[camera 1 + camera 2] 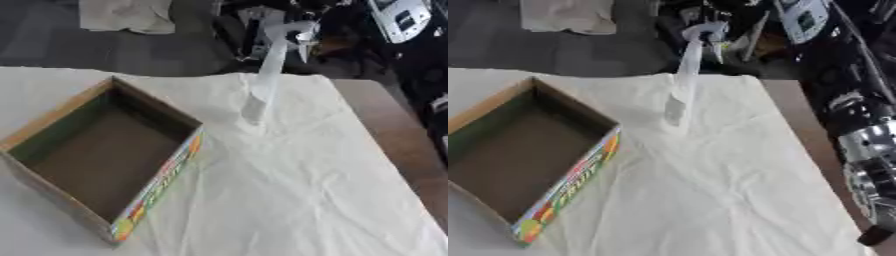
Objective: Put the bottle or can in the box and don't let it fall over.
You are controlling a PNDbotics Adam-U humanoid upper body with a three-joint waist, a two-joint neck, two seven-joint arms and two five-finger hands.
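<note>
Cloth-covered table (306, 190), perhaps bottle (262, 90), one hand.

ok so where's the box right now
The open cardboard box sits on the white cloth at the table's left side, empty, with a white strip-like object beyond its far right corner.

black right arm (859, 100) with ribbed silver joints and a dark tip.

light: even, bright | focus: soft blur (whole view); shadows: faint
</note>
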